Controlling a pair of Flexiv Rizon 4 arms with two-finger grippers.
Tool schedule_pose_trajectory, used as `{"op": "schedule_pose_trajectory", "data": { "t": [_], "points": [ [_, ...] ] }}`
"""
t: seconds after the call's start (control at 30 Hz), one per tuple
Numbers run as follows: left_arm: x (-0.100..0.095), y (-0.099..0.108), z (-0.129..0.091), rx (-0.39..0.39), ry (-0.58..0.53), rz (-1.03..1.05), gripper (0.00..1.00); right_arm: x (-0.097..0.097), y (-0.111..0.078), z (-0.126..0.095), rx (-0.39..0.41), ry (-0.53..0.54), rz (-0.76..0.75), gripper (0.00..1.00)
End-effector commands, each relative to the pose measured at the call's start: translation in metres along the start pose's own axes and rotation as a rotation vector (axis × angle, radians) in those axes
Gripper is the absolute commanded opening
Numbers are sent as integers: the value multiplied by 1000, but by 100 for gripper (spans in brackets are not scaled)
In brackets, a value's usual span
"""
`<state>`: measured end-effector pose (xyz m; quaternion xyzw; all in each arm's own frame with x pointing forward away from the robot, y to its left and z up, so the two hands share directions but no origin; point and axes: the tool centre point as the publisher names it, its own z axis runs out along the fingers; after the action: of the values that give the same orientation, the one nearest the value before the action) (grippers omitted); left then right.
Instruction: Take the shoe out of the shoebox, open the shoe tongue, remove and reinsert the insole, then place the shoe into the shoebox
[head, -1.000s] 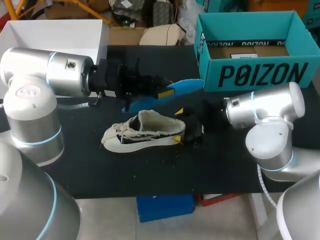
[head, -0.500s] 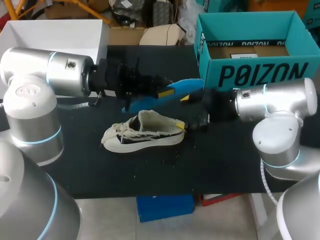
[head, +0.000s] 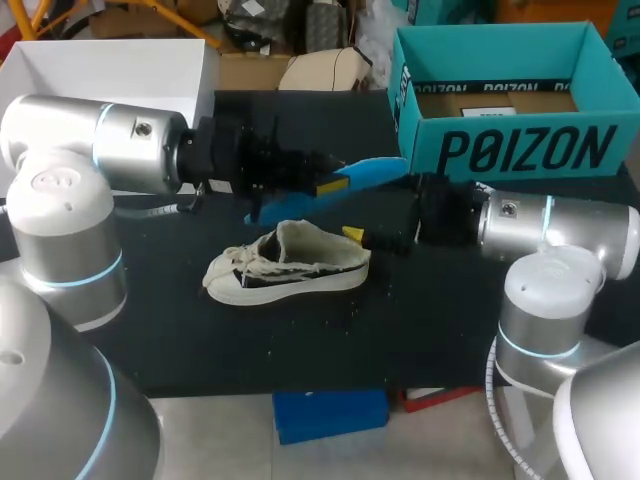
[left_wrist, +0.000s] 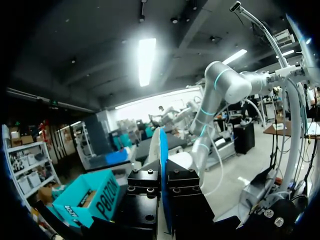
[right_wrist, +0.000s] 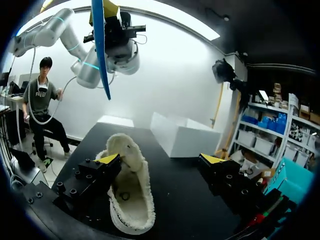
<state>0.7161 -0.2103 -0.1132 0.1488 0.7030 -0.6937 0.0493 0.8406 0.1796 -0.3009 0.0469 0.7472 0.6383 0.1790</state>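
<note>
The right arm is swinging outward, and the right gripper (right_wrist: 161, 160) is backing off the heel, fingers spread and empty. Nearest, the shoe (head: 285, 265) is sitting upright on the table (head: 450, 320). It looks soft and light, so the firmer heel probably suits a grasp. Above it, the left gripper (head: 325, 183) is pinching the thin, floppy insole (head: 365, 173), crowding any approach from above. Farthest, the shoebox (head: 500, 150) is standing open.

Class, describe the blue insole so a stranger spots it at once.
Find the teal cardboard shoebox at the black table's far right. Beside it, the left tool holds a thin blue insole above the cream fabric sneaker. Only it hangs clear of the table.
</note>
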Motion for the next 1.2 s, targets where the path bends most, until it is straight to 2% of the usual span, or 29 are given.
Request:
{"op": "schedule_pose_trajectory", "data": {
  "t": [0.03, 0.23, 0.47, 0.67, 0.8, 0.93, 1.13, 1.2],
  "points": [
    [1, 1, 2, -1, -3, 2, 0, -3, 11, -3, -97, 3, -13, 100],
    [1, 1, 2, -1, -3, 2, 0, -8, 27, -7, -127, 20, -34, 100],
    [1, 1, 2, -1, -3, 2, 0, -10, 43, -15, -121, 58, -60, 100],
    [1, 1, 2, -1, -3, 2, 0, -9, 67, -24, -121, 63, -83, 98],
    [1, 1, 2, -1, -3, 2, 0, -2, 85, -29, -131, 64, -91, 97],
    [1, 1, 2, -1, -3, 2, 0, 9, 95, -33, -139, 63, -93, 95],
    [1, 1, 2, -1, -3, 2, 0, 22, 97, -39, -150, 46, -67, 91],
    [1, 1, 2, -1, -3, 2, 0, 25, 98, -40, -193, 29, -45, 90]
  ]
}}
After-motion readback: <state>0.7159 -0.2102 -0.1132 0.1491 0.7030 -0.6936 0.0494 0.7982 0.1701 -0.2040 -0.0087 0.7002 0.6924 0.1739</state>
